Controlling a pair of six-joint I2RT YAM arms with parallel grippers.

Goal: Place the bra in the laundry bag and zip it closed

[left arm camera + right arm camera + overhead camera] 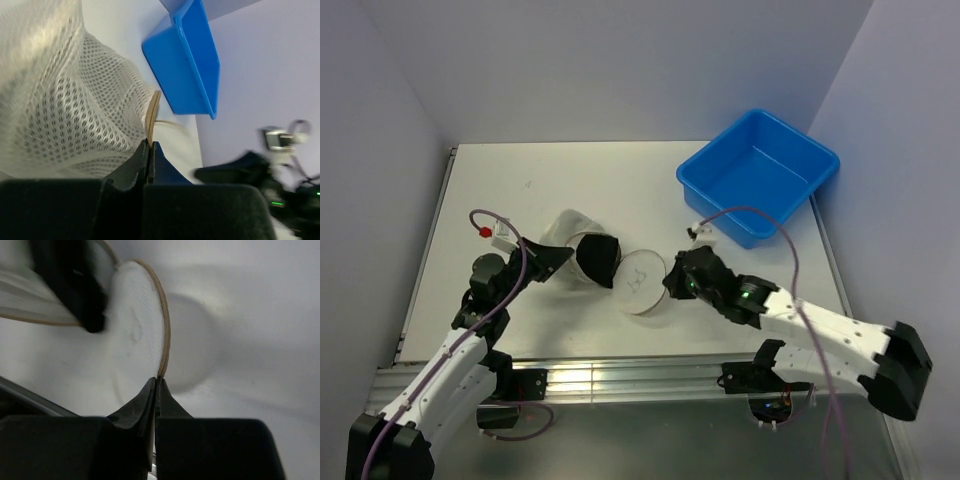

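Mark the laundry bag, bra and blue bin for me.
laundry bag [642, 283], top view, middle of its round flap.
bra [598, 258], top view, dark bulk at the bag's mouth.
blue bin [752, 185], top view, bare floor.

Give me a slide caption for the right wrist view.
Right end effector shut on the tan rim of the laundry bag, at the edge of its round white face.
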